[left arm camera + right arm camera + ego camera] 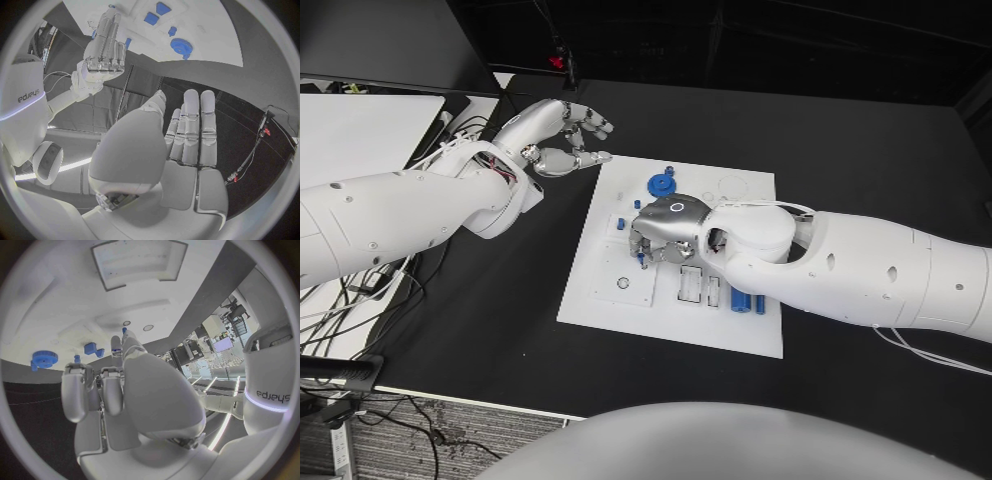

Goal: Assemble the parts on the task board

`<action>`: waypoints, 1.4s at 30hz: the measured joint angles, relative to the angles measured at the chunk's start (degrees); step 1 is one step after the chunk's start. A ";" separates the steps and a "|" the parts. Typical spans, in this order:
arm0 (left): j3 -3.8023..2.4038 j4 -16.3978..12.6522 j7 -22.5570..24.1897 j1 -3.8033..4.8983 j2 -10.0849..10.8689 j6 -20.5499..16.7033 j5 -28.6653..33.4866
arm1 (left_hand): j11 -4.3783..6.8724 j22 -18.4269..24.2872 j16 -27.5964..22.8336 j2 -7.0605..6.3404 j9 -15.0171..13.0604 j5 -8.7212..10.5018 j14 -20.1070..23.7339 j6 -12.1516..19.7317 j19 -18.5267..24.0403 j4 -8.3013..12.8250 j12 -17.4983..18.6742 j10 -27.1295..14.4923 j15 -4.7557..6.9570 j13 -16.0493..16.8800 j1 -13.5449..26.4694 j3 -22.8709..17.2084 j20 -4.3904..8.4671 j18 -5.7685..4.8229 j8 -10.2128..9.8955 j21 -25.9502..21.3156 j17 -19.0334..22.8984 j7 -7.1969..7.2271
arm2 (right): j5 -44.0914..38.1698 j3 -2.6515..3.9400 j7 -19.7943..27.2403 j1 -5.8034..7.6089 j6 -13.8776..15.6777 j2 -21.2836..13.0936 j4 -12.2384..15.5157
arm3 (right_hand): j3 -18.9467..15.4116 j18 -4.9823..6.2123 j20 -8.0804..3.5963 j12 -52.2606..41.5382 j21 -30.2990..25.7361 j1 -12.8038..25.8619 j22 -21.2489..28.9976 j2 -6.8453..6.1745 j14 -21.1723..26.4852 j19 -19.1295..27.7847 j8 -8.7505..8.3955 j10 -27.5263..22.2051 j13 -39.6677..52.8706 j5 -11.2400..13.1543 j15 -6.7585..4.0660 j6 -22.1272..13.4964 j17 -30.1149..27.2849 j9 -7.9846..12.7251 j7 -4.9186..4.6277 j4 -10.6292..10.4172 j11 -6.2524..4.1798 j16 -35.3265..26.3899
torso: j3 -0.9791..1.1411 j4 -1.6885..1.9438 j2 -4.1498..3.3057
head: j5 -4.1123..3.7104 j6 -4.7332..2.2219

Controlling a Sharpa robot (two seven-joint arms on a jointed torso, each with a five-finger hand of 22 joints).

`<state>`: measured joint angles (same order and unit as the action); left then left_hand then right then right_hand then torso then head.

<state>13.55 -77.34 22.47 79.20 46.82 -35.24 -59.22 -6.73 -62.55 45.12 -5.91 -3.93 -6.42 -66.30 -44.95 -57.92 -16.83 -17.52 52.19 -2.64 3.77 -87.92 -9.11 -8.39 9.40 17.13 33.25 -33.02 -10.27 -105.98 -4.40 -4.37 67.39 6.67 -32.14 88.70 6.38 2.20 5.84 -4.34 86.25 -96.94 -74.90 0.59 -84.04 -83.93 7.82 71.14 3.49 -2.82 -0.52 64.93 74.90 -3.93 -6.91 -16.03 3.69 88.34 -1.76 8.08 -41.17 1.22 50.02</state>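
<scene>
Currently, step: right robot hand (668,228) hovers over the flat white plastic task board (750,190) on the black desk (877,150), fingers down, pinching a small blue part (643,258), apparently.
Left robot hand (567,135): spread, empty, beside the board.
Part axis: cannot tell.
Board: long axis runs away from the robot.
Next: likely seat the part.

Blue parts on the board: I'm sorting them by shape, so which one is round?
The round gear-like part at the board's far edge, beyond the right hand. The other blue pieces are small pegs and blocks.
</scene>
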 measured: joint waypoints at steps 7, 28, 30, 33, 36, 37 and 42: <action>0.00 0.08 0.00 0.00 -0.08 0.00 0.00 | 0.00 0.00 0.00 0.00 0.00 0.00 0.00 0.00 0.00 0.00 0.00 0.00 0.00 0.00 0.00 0.00 0.00 0.00 0.00 0.00 0.00 0.00 | -0.13 0.05 -0.03 -0.32 -0.47 0.20 -0.06 | 0.18 0.00 0.00 0.23 0.00 0.08 0.00 -0.08 0.00 0.00 0.00 0.00 0.00 -0.17 0.00 0.07 0.00 -0.13 -0.04 0.09 0.00 0.00 | -0.01 -0.04 0.03 | -0.08 0.00; 0.00 0.39 0.00 -0.01 -0.20 0.04 0.01 | 0.00 -0.01 0.00 0.00 0.00 0.00 0.00 0.00 0.00 0.00 0.00 0.00 0.00 0.00 0.00 0.00 0.00 0.00 0.00 -0.23 0.04 0.00 | -0.20 0.15 0.08 -0.53 -0.45 -0.24 0.11 | 0.32 0.00 0.00 0.21 -0.22 0.15 0.00 -0.16 0.00 0.00 -0.34 0.00 0.00 -0.17 0.00 0.22 0.04 -0.03 0.01 -0.01 0.00 0.00 | 0.01 -0.04 0.04 | -0.19 -0.02; 0.00 0.43 0.00 -0.01 -0.21 0.04 0.01 | 0.00 -0.01 0.00 0.00 0.00 0.00 0.00 0.00 0.00 0.00 0.00 0.00 0.00 0.00 0.00 0.00 0.00 0.00 0.00 -0.23 0.04 0.00 | -0.20 0.16 0.08 -0.54 -0.45 -0.29 0.18 | 0.31 0.00 0.00 0.21 -0.22 0.30 0.00 -0.30 0.00 0.00 -0.13 0.00 0.00 -0.17 0.00 0.22 0.04 0.04 0.01 -0.01 0.00 0.00 | 0.01 -0.04 0.04 | -0.32 -0.02; 0.00 0.53 0.00 -0.01 -0.22 0.04 0.01 | 0.00 -0.01 0.00 -0.01 0.00 0.00 0.00 0.00 0.00 0.00 0.00 0.00 0.00 0.00 0.00 0.00 0.00 0.00 0.00 -0.23 0.04 0.00 | -0.20 0.15 0.08 -0.57 -0.46 -0.43 0.36 | 0.31 -0.01 0.00 0.21 -0.22 0.30 0.00 -0.30 0.00 0.00 -0.12 0.00 0.00 -0.16 0.00 0.22 0.04 0.04 0.01 -0.01 0.00 0.00 | 0.01 -0.04 0.04 | -0.51 -0.02; 0.00 0.61 0.00 -0.01 -0.24 0.05 0.01 | 0.00 0.00 0.00 0.00 0.00 -0.02 0.00 0.00 0.00 0.00 0.00 0.00 0.00 0.00 0.00 0.00 0.00 0.00 0.00 -0.23 0.04 0.00 | -0.20 0.13 0.06 -0.59 -0.46 -0.54 0.49 | 0.31 0.00 0.00 0.21 -0.22 0.30 0.00 -0.30 0.00 0.00 -0.11 0.00 0.00 -0.15 0.00 0.22 0.04 0.03 0.00 -0.01 0.00 0.00 | 0.01 -0.09 0.04 | -0.60 -0.02; 0.00 0.63 0.00 -0.01 -0.26 0.05 0.01 | 0.00 0.03 0.00 0.00 0.00 -0.22 0.00 0.00 0.00 0.00 0.00 0.00 0.00 0.00 0.00 0.00 0.00 0.00 0.00 -0.23 0.04 0.00 | -0.20 0.13 0.06 -0.61 -0.46 -0.57 0.55 | 0.32 0.00 0.00 0.21 -0.22 0.30 0.00 -0.30 0.00 0.00 -0.11 0.00 0.00 -0.15 0.00 0.22 0.04 0.03 0.00 -0.02 0.00 0.00 | 0.01 -0.10 0.04 | -0.63 -0.02; 0.00 0.73 0.00 -0.02 -0.30 0.07 0.01 | 0.00 0.06 0.00 0.00 -0.01 -0.22 0.00 0.00 0.00 0.00 0.00 0.00 0.00 0.00 0.00 0.00 0.00 0.00 0.00 -0.23 0.04 0.00 | -0.19 0.00 -0.05 -0.85 -0.46 -0.75 0.57 | 0.46 0.00 0.00 0.20 -0.22 0.30 0.00 -0.30 0.00 0.00 -0.12 0.00 0.00 -0.13 0.00 0.21 0.03 0.03 -0.01 -0.17 0.00 0.00 | 0.01 -0.10 0.04 | -0.79 -0.02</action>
<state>13.55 -76.61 22.47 79.18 46.52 -35.17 -59.21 -6.73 -62.50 45.12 -5.92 -3.94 -6.64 -66.30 -44.95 -57.92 -16.83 -17.52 52.19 -2.64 3.77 -87.93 -9.11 -8.39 9.39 17.13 33.02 -32.98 -10.27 -106.16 -4.41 -4.42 66.53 6.21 -32.90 89.27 6.84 2.20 5.84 -4.13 86.03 -96.65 -74.90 0.29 -84.04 -83.93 7.70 71.14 3.49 -2.94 -0.52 65.13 74.93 -3.91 -6.92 -16.20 3.69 88.34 -1.75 7.98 -41.13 0.43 49.99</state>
